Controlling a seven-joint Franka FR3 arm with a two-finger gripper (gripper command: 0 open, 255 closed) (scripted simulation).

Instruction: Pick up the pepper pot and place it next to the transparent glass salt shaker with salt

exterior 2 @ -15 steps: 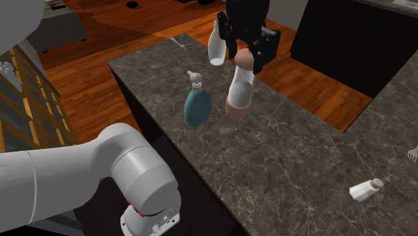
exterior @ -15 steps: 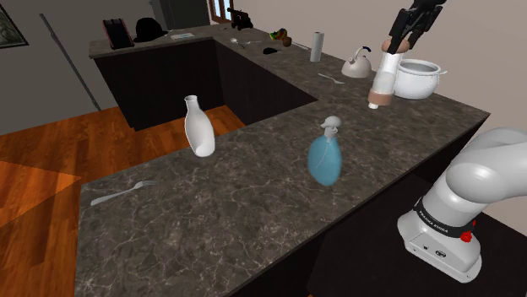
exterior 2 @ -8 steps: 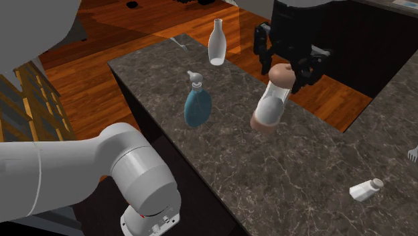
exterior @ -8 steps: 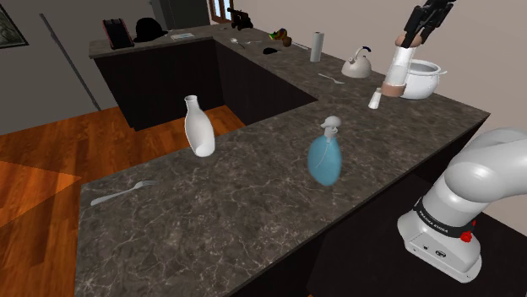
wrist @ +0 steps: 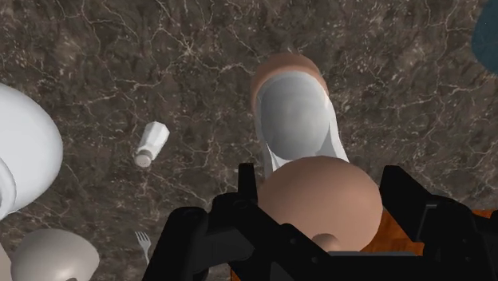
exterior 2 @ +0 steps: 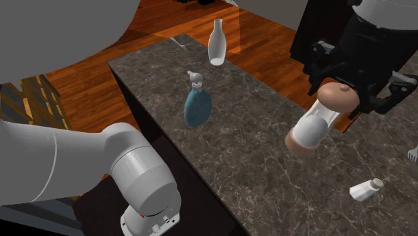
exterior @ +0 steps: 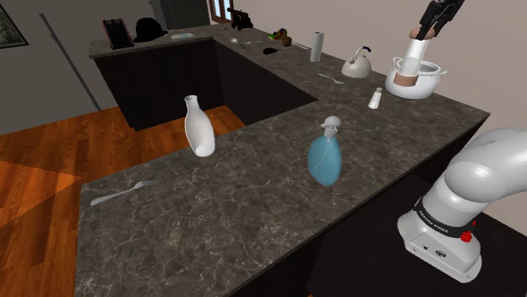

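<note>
**Pepper pot aloft in the pincer's grasp, salt shaker standing on the counter below**

The black gripper point(wrist: 321, 198) is clenched on the brown top of the pepper pot point(wrist: 297, 128), one finger on each side. The pot's white body and brown base hang away from the fingers, over the dark marbled counter point(wrist: 160, 64). In the second exterior view the gripper point(exterior 2: 343, 94) carries the pepper pot point(exterior 2: 313, 127) tilted and clear of the counter point(exterior 2: 254, 161), its base lower and toward that view's left. The salt shaker point(exterior 2: 366, 190) stands upright on the stone, apart from the pot, toward that view's lower right.

By count, from the shoulder view's near side:
- One fork point(exterior: 122, 194) lies by the counter's point(exterior: 253, 219) near edge.
- One blue spray bottle point(exterior: 326, 157) and one white vase point(exterior: 199, 126) stand mid-counter.
- One salt shaker point(exterior: 375, 98) sits farther back.
- One pepper pot point(exterior: 411, 64) hangs under the gripper point(exterior: 421, 34), seen in front of one white two-handled pot point(exterior: 431, 80).
- One kettle point(exterior: 358, 63) stands beside the white pot.

A second fork point(wrist: 144, 239) shows in the wrist view, between the salt shaker point(wrist: 151, 144) and the kettle point(wrist: 52, 255).
</note>
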